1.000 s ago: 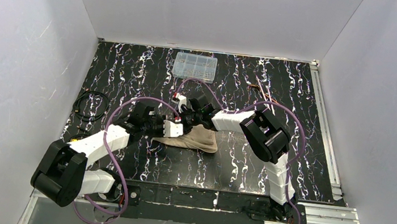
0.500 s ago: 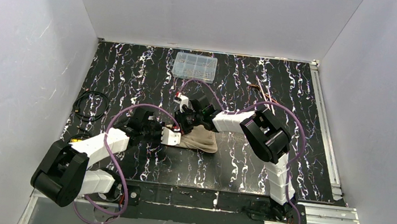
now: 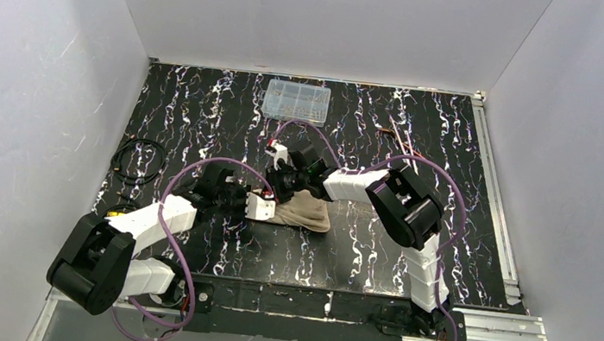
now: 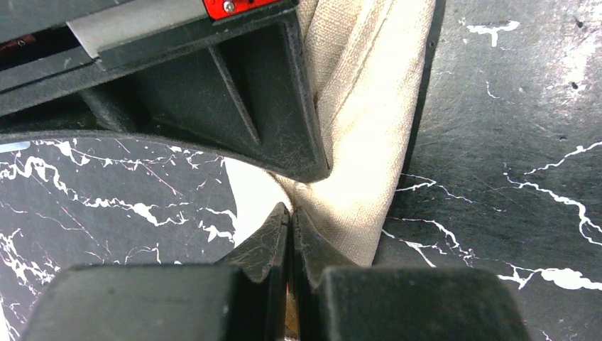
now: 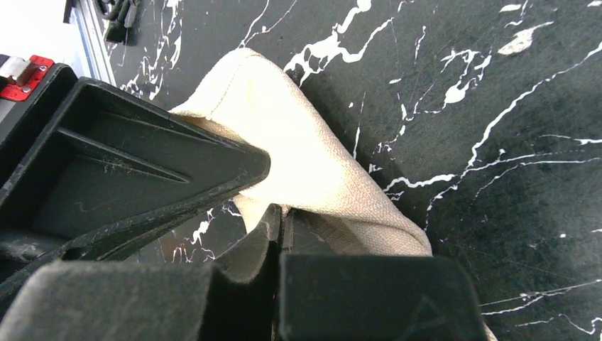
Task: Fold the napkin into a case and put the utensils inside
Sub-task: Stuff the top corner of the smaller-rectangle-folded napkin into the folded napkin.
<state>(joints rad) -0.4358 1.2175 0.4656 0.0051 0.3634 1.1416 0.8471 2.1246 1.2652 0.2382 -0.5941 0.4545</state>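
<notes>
The beige napkin (image 3: 307, 210) lies mid-table as a short folded bundle, its left end raised. My left gripper (image 3: 269, 209) is shut on the cloth's left corner; in the left wrist view its tips (image 4: 289, 212) pinch the napkin (image 4: 362, 142). My right gripper (image 3: 281, 188) is shut on the same end just behind it; in the right wrist view its tips (image 5: 279, 214) bite a fold of the napkin (image 5: 305, 149). The two grippers nearly touch. Copper utensils (image 3: 400, 143) lie at the back right, partly hidden behind the right arm's cable.
A clear plastic compartment box (image 3: 296, 101) stands at the back centre. A coiled black cable (image 3: 139, 161) lies at the left edge. Purple cables loop over both arms. A metal rail (image 3: 494, 203) runs along the table's right side.
The napkin's left flap, spread out to the left a second ago, has been drawn rightward over the bundle. The left gripper moved a little toward the front; the right gripper barely shifted.
</notes>
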